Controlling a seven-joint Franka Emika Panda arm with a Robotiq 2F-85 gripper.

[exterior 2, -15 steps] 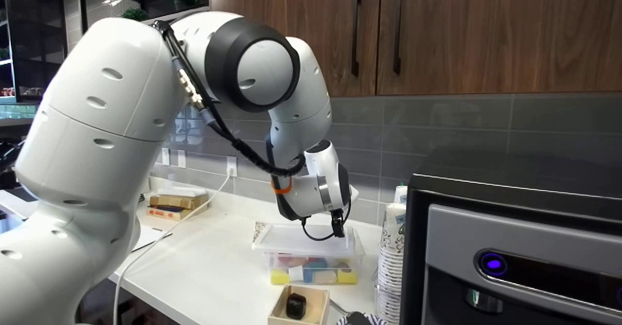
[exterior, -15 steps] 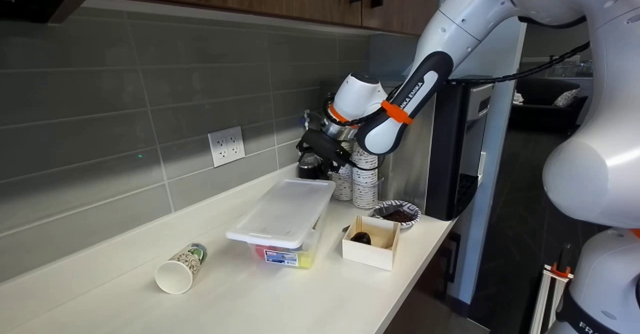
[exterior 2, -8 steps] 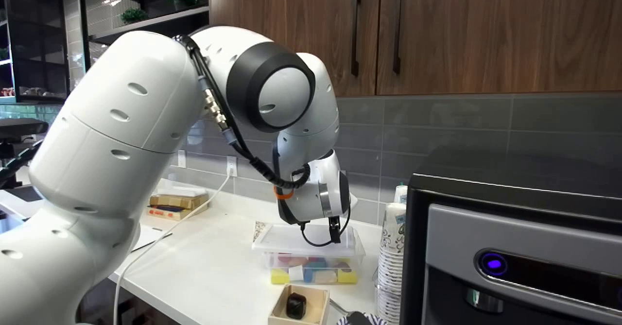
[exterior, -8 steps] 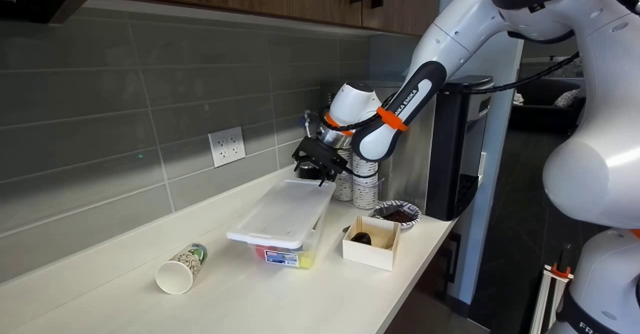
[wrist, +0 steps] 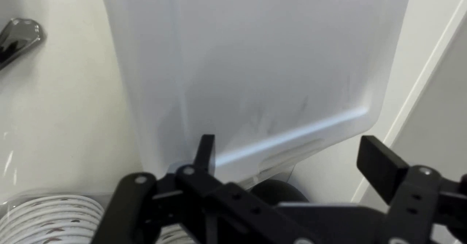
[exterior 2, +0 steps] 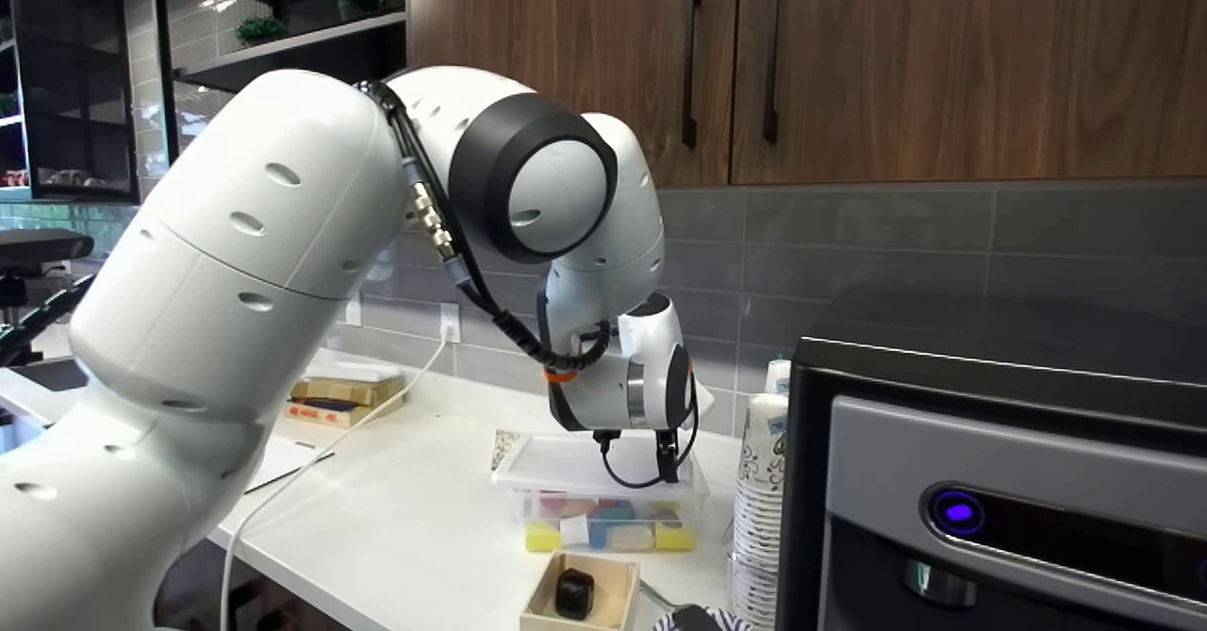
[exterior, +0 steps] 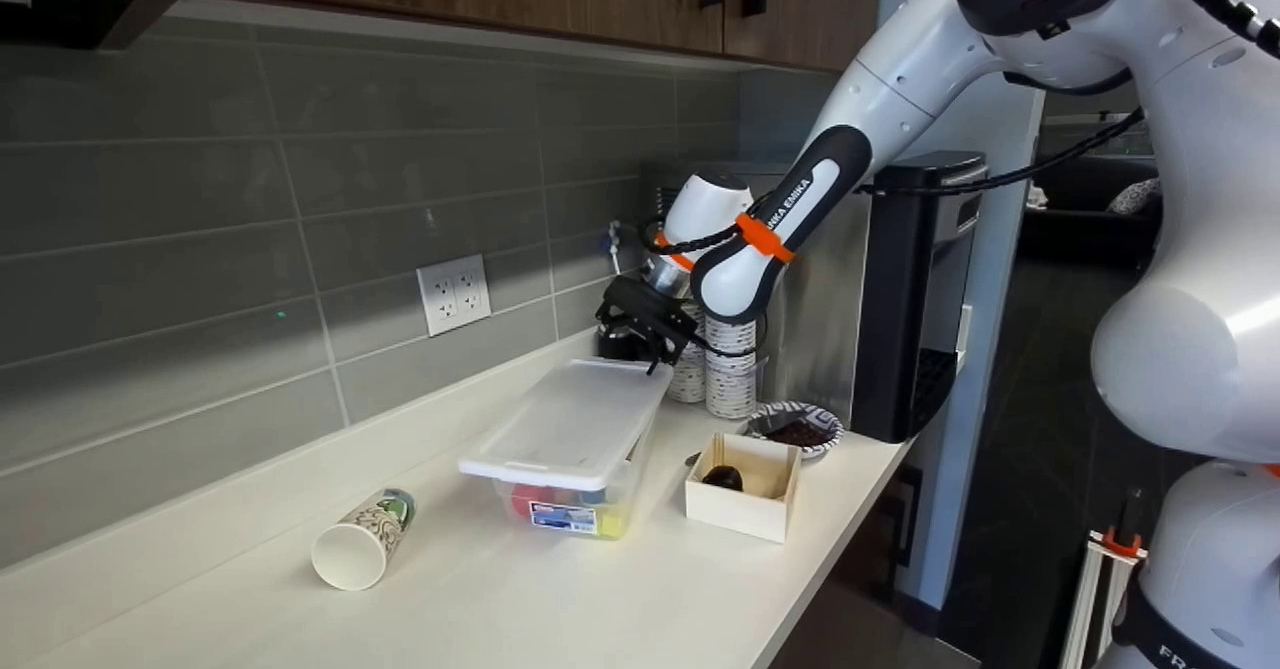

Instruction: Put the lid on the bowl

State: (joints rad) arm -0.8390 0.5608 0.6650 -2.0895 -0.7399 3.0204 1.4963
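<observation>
The flat translucent-white lid (exterior: 575,424) lies on top of the clear tub, the bowl (exterior: 605,509). Both also show in an exterior view, the lid (exterior 2: 575,461) overhanging the left end of the bowl (exterior 2: 613,529), whose right rim shows uncovered. Coloured items show through the bowl's walls. My gripper (exterior: 640,347) is just above the lid's far end by the cup stacks. In the wrist view my gripper (wrist: 286,145) is open and empty. One finger overlaps a corner of the lid (wrist: 262,61); the other is beyond its edge. I cannot tell whether a finger touches the lid.
A wooden box (exterior: 735,514) with a dark object stands beside the bowl. A patterned paper bowl (exterior: 828,426) and cup stacks (exterior: 732,379) are behind. A paper cup (exterior: 362,539) lies on its side. A black-topped item (wrist: 279,191), the tiled wall and a dispenser (exterior 2: 943,357) are close.
My gripper first came down toward the lid's far end, then moved slightly right in both exterior views. The lid has shifted slightly right along the bowl. The gripper stays open.
</observation>
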